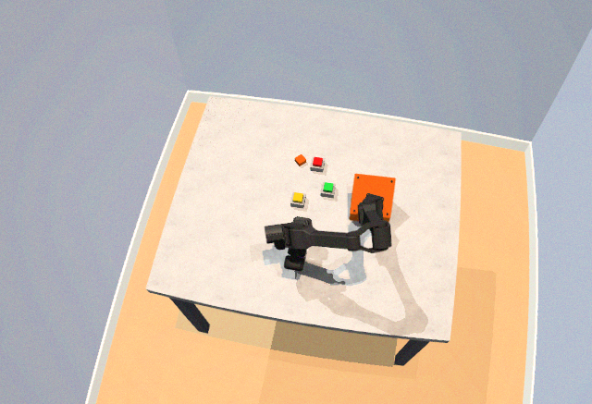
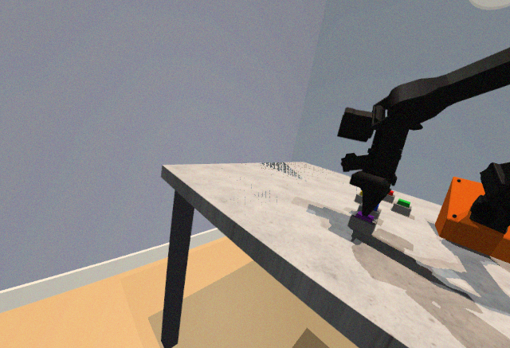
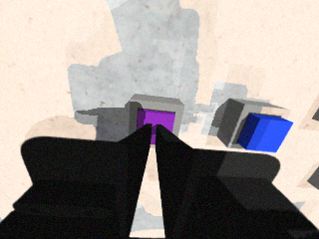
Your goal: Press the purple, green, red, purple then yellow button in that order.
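Purple button [image 3: 157, 120] is the thing to press now, and from the top view I cannot see it, because the arm covers it; the hand [image 1: 292, 262] points down at the table [image 1: 229, 227], and the yellow button [image 1: 298, 197], the green button [image 1: 327, 187] and the red button [image 1: 317, 162] all lie well apart from the hand, on its far side.

From the exterior view, the tip of the hand [image 2: 367, 208] stands directly over the purple button [image 2: 365, 216] and seems to touch its top. Whether the button is already fully down, I cannot tell.

From the wrist view, the two fingers are almost shut and hold nothing; their tips are over the middle of the purple cap. The blue button [image 3: 264, 131] lies just beside, to the right. I judge the press must go straight down, with no drift to the right.
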